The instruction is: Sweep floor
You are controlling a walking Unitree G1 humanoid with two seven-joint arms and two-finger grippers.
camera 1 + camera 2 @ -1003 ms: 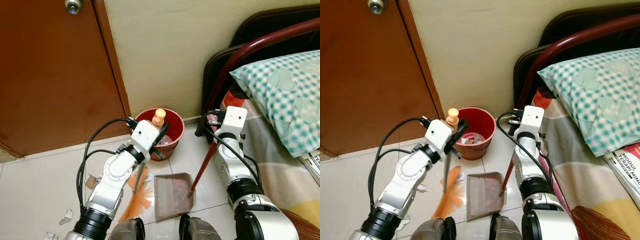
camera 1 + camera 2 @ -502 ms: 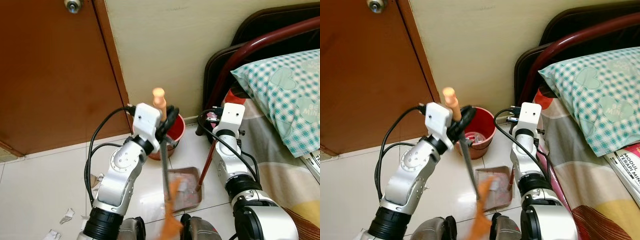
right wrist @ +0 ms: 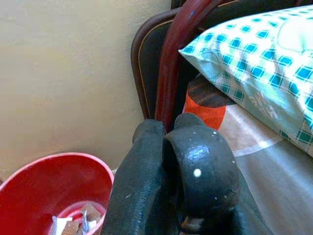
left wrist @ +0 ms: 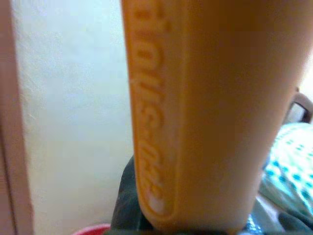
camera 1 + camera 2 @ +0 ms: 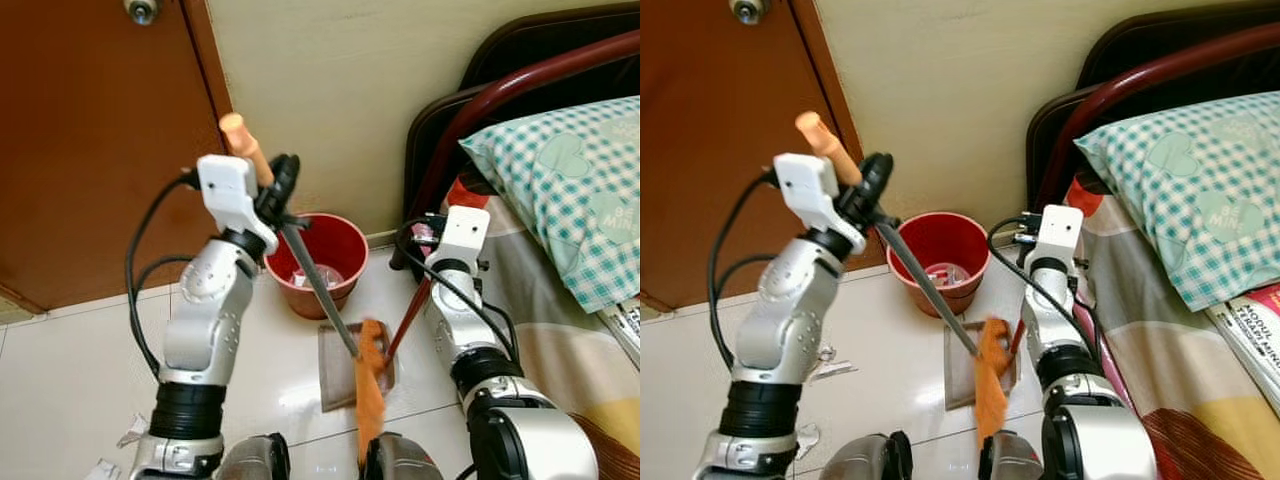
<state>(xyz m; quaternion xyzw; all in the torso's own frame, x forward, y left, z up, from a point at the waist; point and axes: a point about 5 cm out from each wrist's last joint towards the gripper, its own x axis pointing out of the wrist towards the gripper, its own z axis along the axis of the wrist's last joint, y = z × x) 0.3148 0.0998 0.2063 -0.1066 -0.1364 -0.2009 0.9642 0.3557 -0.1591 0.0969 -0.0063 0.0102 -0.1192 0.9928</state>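
My left gripper (image 5: 272,192) is raised high in front of the door and is shut on the broom, just below its orange handle end (image 5: 237,136). That orange handle (image 4: 195,112) fills the left wrist view. The grey shaft (image 5: 318,290) slants down to the right, and the orange bristles (image 5: 370,385) hang over the front right of the brown dustpan (image 5: 338,368), which lies on the floor tiles. My right gripper (image 5: 430,238) is shut on the dustpan's long red handle (image 5: 408,318); its black fingers (image 3: 146,161) are pressed together.
A red bin (image 5: 318,262) with scraps inside stands against the wall behind the dustpan. Paper scraps (image 5: 130,432) lie on the tiles at lower left. A brown door (image 5: 100,150) is on the left, and a bed with a checked pillow (image 5: 565,190) on the right.
My left arm has lifted and swung the broom: the bristles went from the floor left of the dustpan across to its right side. The right arm stayed nearly still.
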